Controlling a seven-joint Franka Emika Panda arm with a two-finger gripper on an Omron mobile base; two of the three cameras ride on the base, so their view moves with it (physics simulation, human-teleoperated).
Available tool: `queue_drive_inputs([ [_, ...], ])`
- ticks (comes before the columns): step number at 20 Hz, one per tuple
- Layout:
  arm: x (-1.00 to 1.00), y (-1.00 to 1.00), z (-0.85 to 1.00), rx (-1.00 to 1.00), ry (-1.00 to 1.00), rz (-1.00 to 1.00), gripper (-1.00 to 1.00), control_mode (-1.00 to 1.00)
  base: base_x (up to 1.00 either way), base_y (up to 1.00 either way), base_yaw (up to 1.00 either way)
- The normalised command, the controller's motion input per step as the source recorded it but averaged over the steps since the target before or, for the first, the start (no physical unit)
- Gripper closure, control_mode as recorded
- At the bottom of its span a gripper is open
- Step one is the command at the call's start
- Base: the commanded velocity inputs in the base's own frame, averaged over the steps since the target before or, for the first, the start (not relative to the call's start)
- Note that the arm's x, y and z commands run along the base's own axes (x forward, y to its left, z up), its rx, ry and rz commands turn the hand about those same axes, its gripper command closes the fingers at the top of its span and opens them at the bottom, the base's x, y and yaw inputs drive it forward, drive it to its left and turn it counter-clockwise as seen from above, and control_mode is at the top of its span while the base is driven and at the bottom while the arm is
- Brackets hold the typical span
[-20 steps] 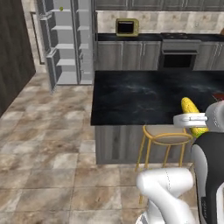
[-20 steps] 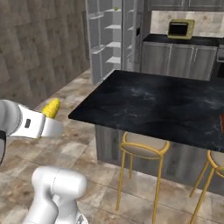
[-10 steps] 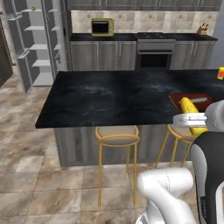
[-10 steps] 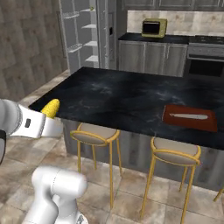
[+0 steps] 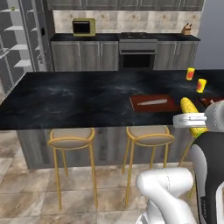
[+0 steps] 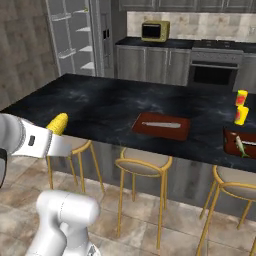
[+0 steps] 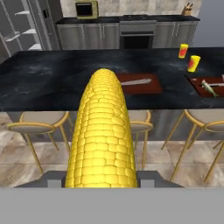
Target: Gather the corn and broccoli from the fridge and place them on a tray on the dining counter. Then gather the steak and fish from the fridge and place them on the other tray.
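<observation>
My gripper (image 7: 101,180) is shut on the corn (image 7: 103,131), a yellow cob that sticks out forward past the fingers. The held corn (image 5: 188,106) hangs at the near edge of the dining counter (image 5: 78,100), on the right. From the other side, the corn (image 6: 58,123) sits before the counter (image 6: 105,102). A reddish-brown tray (image 5: 151,103) (image 6: 161,125) (image 7: 138,83) lies mid-counter with a thin silvery thing on it. A second tray (image 6: 240,142) (image 7: 210,85) at the right carries a small fish-shaped thing (image 7: 209,89). The open fridge (image 5: 13,48) (image 6: 75,40) stands far left; its shelves are too far to read.
Two yellow cups with red labels (image 5: 190,73) (image 5: 201,85) stand at the counter's right end. Yellow-framed stools (image 5: 70,140) (image 5: 148,135) are tucked under its near edge. Behind it runs a dark cabinet row with an oven (image 5: 138,54) and a yellow microwave (image 5: 84,27).
The base has driven along, so the whole scene slid left: the fridge dropped back to the left edge and the counter with both trays came in front. The corn stays gripped.
</observation>
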Motion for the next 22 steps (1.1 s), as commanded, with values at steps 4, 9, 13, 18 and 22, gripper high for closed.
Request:
queue_drive_inputs([
  [4,0.0,0.0,0.0,0.0,0.0,0.0,1.0,1.0,0.1,-1.0,0.0],
  [9,0.0,0.0,0.0,0.0,0.0,0.0,1.0,1.0,0.49,-0.43,0.03],
  [13,0.0,0.0,0.0,0.0,0.0,0.0,1.0,1.0,0.92,0.03,0.13],
  [18,0.0,0.0,0.0,0.0,0.0,0.0,1.0,1.0,0.73,-0.04,0.09],
  [22,0.0,0.0,0.0,0.0,0.0,0.0,1.0,1.0,0.5,-0.03,0.0],
])
